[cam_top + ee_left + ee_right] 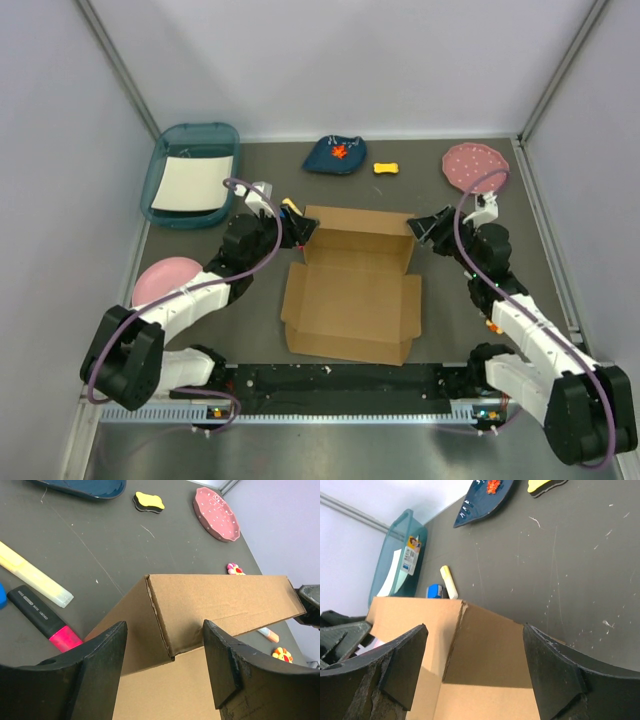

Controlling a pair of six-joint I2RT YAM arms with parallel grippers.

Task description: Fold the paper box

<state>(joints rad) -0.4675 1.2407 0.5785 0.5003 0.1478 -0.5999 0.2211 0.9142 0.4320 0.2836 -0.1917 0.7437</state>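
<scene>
At ten o'clock on the table a teal tray [165,165] is seen. The left gripper [298,228] is set at the eleven o'clock corner of the paper box [355,290], its jaws spread wide astride the raised corner, with nothing clamped. The box lies mid-table with its back wall and side flaps partly raised and its front panel flat toward six o'clock. At the one o'clock corner the right gripper [420,228] is likewise spread wide around the cardboard. If one side were pushed sooner than the other, the light box could be slid or skewed. A wall could also be creased off its score line, or the unheld walls could spring flat.
</scene>
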